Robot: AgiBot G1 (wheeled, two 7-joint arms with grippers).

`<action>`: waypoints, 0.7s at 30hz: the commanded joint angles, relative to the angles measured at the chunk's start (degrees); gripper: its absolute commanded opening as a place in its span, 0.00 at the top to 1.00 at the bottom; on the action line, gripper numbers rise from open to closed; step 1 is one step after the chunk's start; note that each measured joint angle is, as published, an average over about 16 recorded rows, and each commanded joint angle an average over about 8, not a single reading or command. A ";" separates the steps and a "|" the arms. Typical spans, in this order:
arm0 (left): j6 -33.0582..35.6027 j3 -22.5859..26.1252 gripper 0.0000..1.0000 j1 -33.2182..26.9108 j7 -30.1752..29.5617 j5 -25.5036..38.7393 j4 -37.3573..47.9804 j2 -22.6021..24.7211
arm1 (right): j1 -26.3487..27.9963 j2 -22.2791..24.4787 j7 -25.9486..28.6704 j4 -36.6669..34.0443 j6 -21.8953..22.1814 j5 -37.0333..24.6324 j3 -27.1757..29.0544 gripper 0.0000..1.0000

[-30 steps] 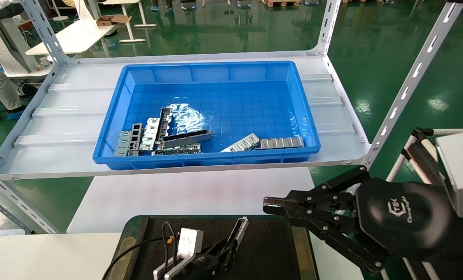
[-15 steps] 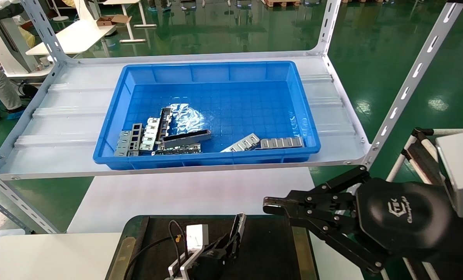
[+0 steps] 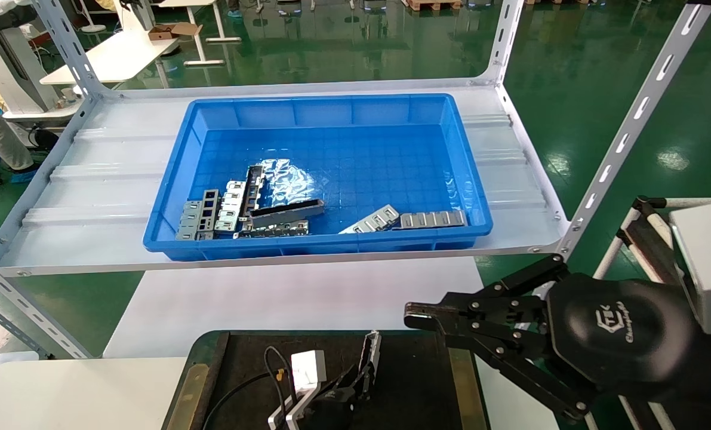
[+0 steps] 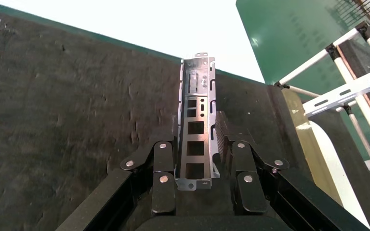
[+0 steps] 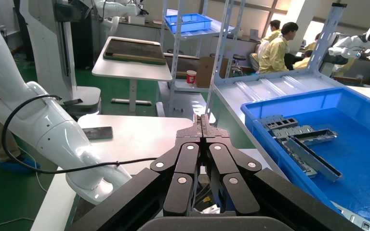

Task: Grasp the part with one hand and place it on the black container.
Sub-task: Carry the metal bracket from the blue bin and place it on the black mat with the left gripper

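Clamped around the part [image 4: 196, 139], the left gripper [image 4: 197, 159] sits at the bottom centre of the head view, low over the black container [image 3: 409, 382]. Its fingers [image 4: 163, 166] press against both side walls of the part near one end, and the rest of the part reaches forward over the tray's dark, matte, textured surface. Whether the part touches the tray cannot be told.

The part is a slim silver-grey metal channel with raised side walls, a row of rectangular cut-outs along its floor, and small tabs at the ends.

At the lower right of the head view, the right gripper [image 3: 412, 315] hangs idle beside the tray with its fingertips pressed together, holding nothing.

Farther back, in the middle of the head view, a blue bin [image 3: 331, 110] rests on a pale metal shelf [image 3: 110, 173]. Loose metal pieces lie along its near wall: a cluster [image 3: 236, 209] at the left with a dark-slotted channel, and flat slotted strips [image 3: 406, 219] at the right.
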 commanded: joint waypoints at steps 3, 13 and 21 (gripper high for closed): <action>-0.81 0.70 0.85 -0.07 -1.22 0.22 -0.13 0.08 | 0.00 0.00 0.00 0.00 0.00 0.00 -0.01 0.76; -2.55 2.18 0.00 0.01 -4.18 1.63 -1.17 -0.03 | 0.01 0.01 -0.01 0.00 0.01 0.02 -0.03 0.00; -3.91 3.25 0.00 0.20 -6.26 3.38 -2.34 -0.13 | 0.01 0.02 -0.02 0.00 0.02 0.03 -0.04 0.00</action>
